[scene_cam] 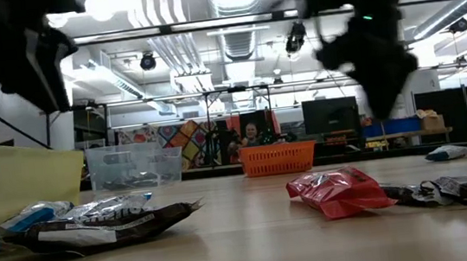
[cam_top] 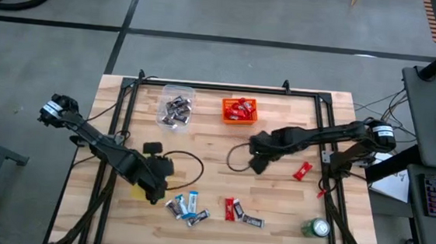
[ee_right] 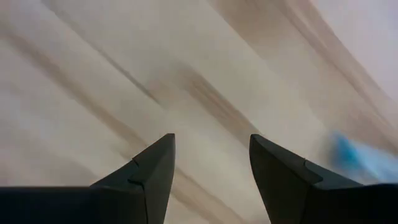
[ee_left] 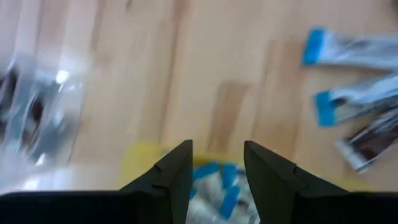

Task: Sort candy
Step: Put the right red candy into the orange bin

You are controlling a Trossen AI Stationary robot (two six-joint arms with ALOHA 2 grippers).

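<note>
Loose candy lies near the table's near edge: blue-and-white and dark bars [cam_top: 187, 207], a red bar [cam_top: 232, 209] and two dark ones [cam_top: 253, 221]. Another red bar [cam_top: 301, 171] lies toward the right. My left gripper [cam_top: 156, 190] hovers open over a yellow bin [ee_left: 140, 155] that holds blue-and-white bars [ee_left: 217, 190]. Its fingers [ee_left: 177, 168] stand apart with nothing between them. My right gripper [cam_top: 257, 164] is open above bare wood at the table's middle, and its wrist view shows the fingertips [ee_right: 155, 158] apart over the boards.
A clear bin [cam_top: 176, 107] with dark bars and an orange bin [cam_top: 239, 110] with red bars stand toward the far edge. A green can [cam_top: 317, 227] stands at the near right corner. A black cable loops [cam_top: 191, 167] across the table's middle.
</note>
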